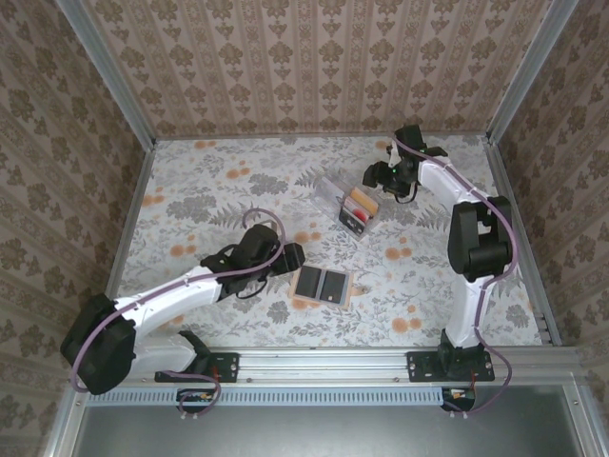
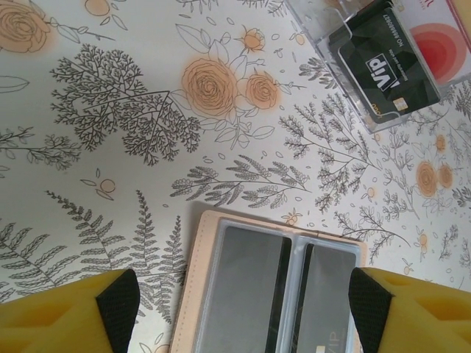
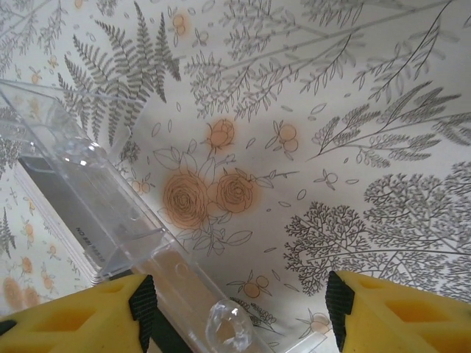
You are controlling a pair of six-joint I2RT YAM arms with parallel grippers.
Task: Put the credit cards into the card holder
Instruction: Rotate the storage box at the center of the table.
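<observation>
The clear card holder (image 1: 347, 203) stands on the floral table at centre right, with an orange-yellow card (image 1: 362, 201) and a red card (image 1: 353, 222) in it. In the left wrist view a black VIP card (image 2: 386, 68) and a red-and-white card (image 2: 441, 43) sit in the card holder (image 2: 324, 33). My left gripper (image 1: 291, 255) is open just left of the tan wallet (image 1: 322, 286), and it (image 2: 243, 312) hangs over the wallet (image 2: 272, 283). My right gripper (image 1: 377, 175) is open at the holder's far right side. The holder's clear wall (image 3: 96, 213) runs beside its left finger (image 3: 143, 309).
The open tan wallet lies flat near the table's middle, with grey cards in its clear sleeves. Patterned walls and metal rails (image 1: 514, 76) close in the table at the back and sides. Bare floral table (image 1: 209, 200) spreads to the left.
</observation>
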